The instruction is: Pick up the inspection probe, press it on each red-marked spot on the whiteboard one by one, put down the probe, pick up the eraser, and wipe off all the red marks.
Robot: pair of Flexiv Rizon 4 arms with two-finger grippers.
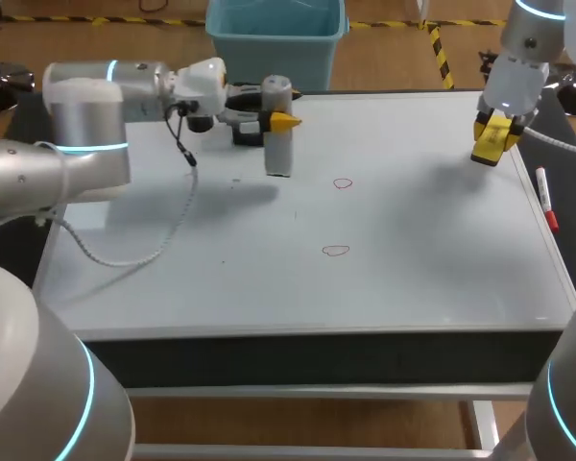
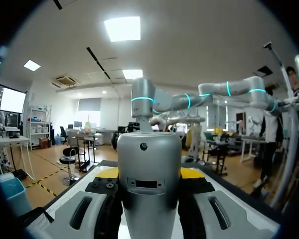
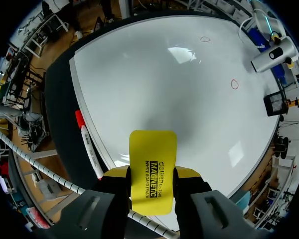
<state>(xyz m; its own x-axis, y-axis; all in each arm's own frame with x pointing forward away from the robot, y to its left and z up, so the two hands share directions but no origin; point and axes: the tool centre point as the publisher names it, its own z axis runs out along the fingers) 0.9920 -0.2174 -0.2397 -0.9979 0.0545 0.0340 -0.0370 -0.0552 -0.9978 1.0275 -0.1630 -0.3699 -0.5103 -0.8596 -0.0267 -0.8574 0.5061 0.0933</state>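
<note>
Left tool [image 1: 274, 121] pinches probe [image 1: 277, 144]; right tool [image 3: 152, 177] pinches eraser [image 3: 153, 149]. Best to set the tip square on the red mark [image 1: 342, 182] nearest the probe.

A robotics lab: left arm [image 1: 86, 115] and right arm [image 1: 530, 43] over a whiteboard [image 1: 365, 288].

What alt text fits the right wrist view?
The right tool grips a yellow eraser above the whiteboard. Two red marks show ahead, a red-capped marker lies along the board's edge, and the inspection probe is far across.
</note>
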